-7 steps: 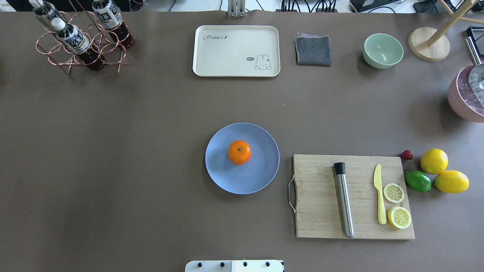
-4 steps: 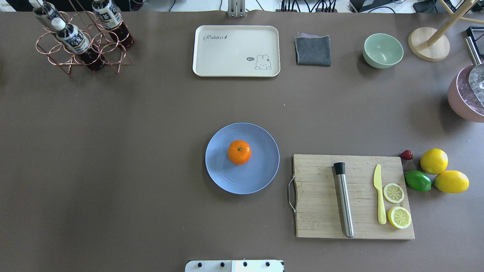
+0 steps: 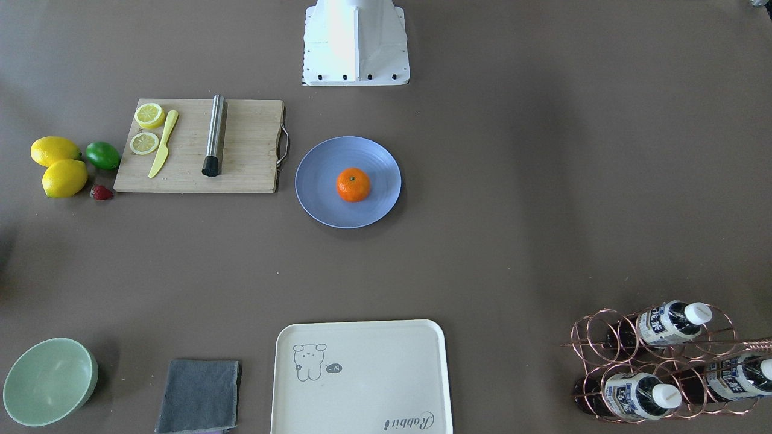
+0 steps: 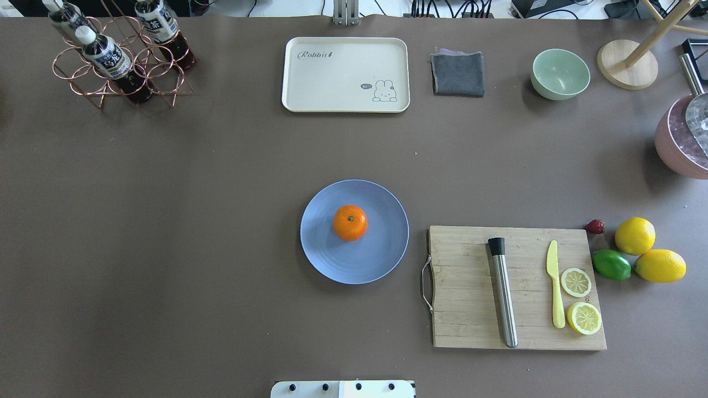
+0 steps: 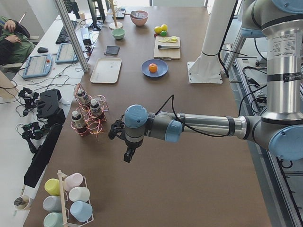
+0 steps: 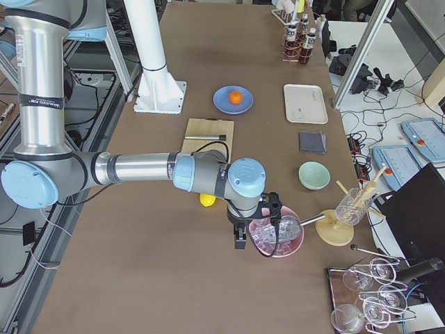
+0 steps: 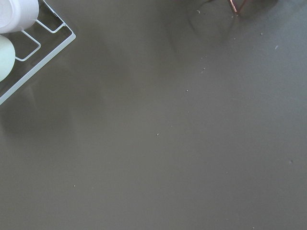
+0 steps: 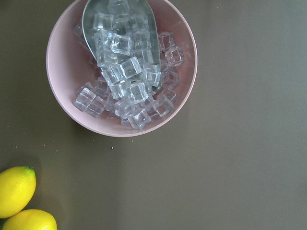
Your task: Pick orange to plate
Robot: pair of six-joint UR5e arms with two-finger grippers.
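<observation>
The orange [image 4: 349, 223] sits upright near the middle of the blue-lavender plate [image 4: 365, 260], stem dot up; the front-facing view shows the same orange [image 3: 353, 184] on the plate [image 3: 319, 181]. Neither gripper is near it. My left gripper [image 5: 127, 157] hangs over bare table far off at the left end, beside the bottle rack; I cannot tell whether it is open or shut. My right gripper [image 6: 240, 240] hovers at the right end next to the pink ice bowl [image 6: 276, 236]; its state cannot be told either.
A wooden cutting board [image 4: 470, 309] with a steel muddler, yellow knife and lemon halves lies right of the plate. Lemons [image 4: 635, 236], a lime [image 4: 612, 265], a cream tray [image 4: 345, 74], a grey cloth, a mint bowl [image 4: 560, 73] and a bottle rack [image 4: 119, 61] ring the table.
</observation>
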